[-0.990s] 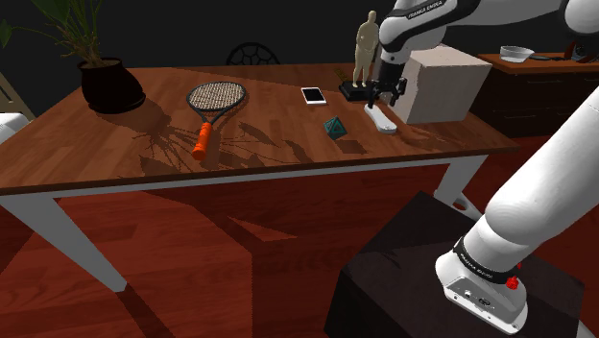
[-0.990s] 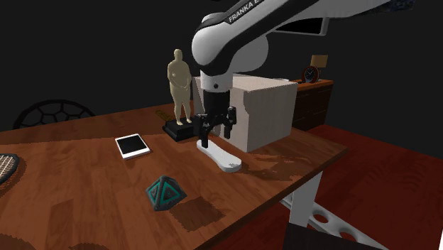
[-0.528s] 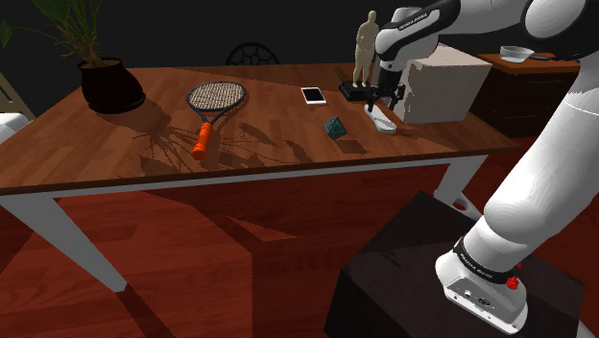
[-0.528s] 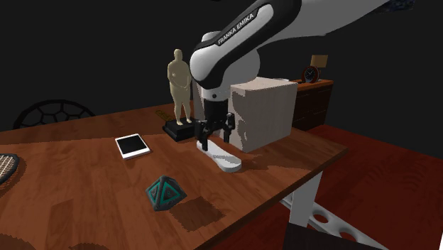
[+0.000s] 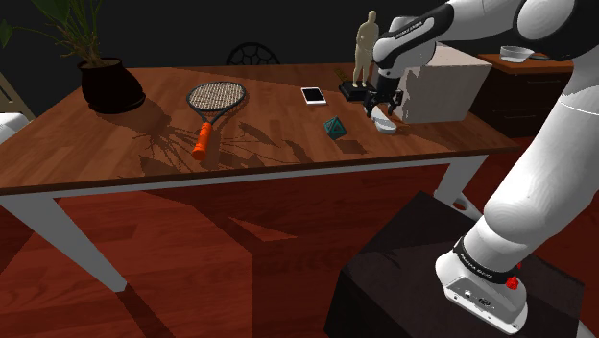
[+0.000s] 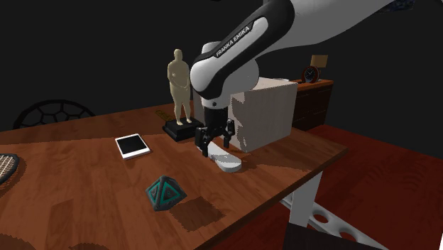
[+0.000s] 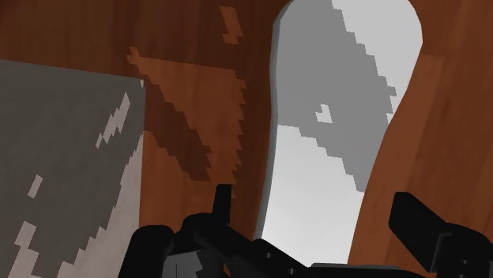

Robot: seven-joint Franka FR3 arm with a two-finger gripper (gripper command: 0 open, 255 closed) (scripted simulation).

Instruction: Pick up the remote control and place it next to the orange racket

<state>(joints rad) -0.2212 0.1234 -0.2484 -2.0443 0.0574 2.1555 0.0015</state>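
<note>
The all-black two-finger gripper (image 5: 382,106) (image 6: 215,140) (image 7: 320,219) has come down since a second ago. Then it hung clear above the table; now its fingertips sit low over the brown wooden table (image 5: 115,154) (image 6: 85,185), at the end of the long, white, round-ended remote control (image 5: 387,124) (image 6: 227,162) (image 7: 340,118) that is nearer the figurine. The arm's forearm has also leaned lower over the box.

In the wrist view the two black fingers (image 7: 223,204) stand apart, one on each side of the remote control, with wood showing between each finger and the white edge. The claw is released and grips nothing.

The remote control has not moved. It lies flat on the table just beside the plain grey-beige box (image 5: 443,84) (image 6: 268,113) (image 7: 63,166), near the black base of the tan human figurine (image 5: 365,48) (image 6: 179,82). The small teal many-sided solid (image 5: 334,127) (image 6: 165,193) sits near it, toward the table's front edge.

The racket with an orange grip and dark netted head (image 5: 213,104) lies well apart, toward the shoulder view's left. Between the two, but closer to the remote control, rests a flat white-framed tablet with a black screen (image 5: 313,95) (image 6: 133,146). A dark round pot holding a green plant (image 5: 112,86) stands at the table's far-left corner in the shoulder view — all of these are where they were.
</note>
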